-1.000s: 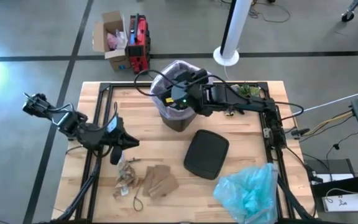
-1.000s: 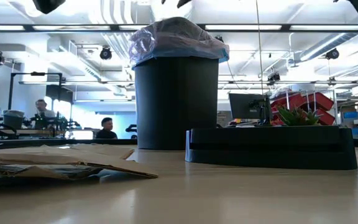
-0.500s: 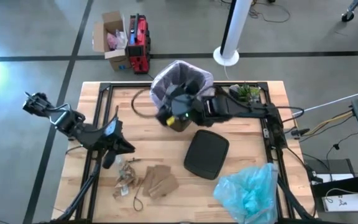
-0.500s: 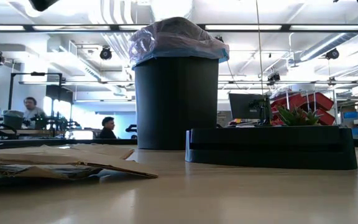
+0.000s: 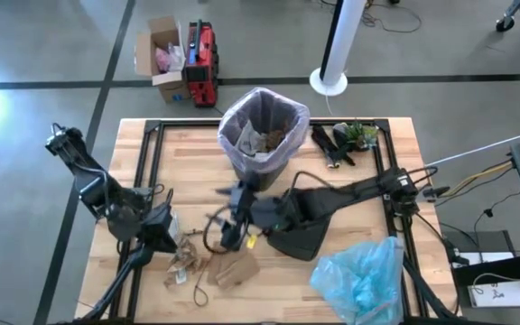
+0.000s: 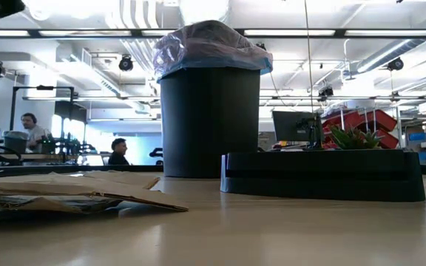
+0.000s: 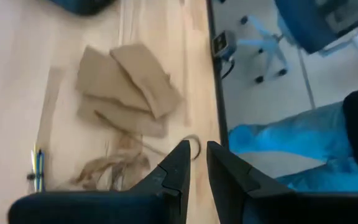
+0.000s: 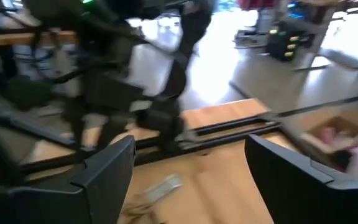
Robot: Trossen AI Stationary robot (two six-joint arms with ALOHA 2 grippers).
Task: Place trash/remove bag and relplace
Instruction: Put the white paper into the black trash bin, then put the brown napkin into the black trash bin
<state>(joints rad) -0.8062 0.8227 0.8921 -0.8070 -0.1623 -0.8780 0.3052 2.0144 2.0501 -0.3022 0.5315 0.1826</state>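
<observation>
The black bin stands at the table's far middle, lined with the pink-lavender bag, and some brown trash lies inside it. More trash, brown paper and scraps, lies on the table near the front left and also shows in the left wrist view. My right gripper hangs open and empty high above and behind this heap; its fingers stand wide apart in its wrist view. My left gripper is shut and empty at the heap's left side. The light blue replacement bag lies at the front right.
A black bin lid lies flat right of the heap, partly under my right arm. A black-and-green clump sits at the far right. The table frame's black rails run along both sides. The low view shows the bin and lid.
My right gripper has come away from over the bin toward the table's near edge and left, sinking a little toward the trash heap and tipping from pointing down to nearly level. My left gripper has swung toward the near edge and sunk a little toward the heap.
</observation>
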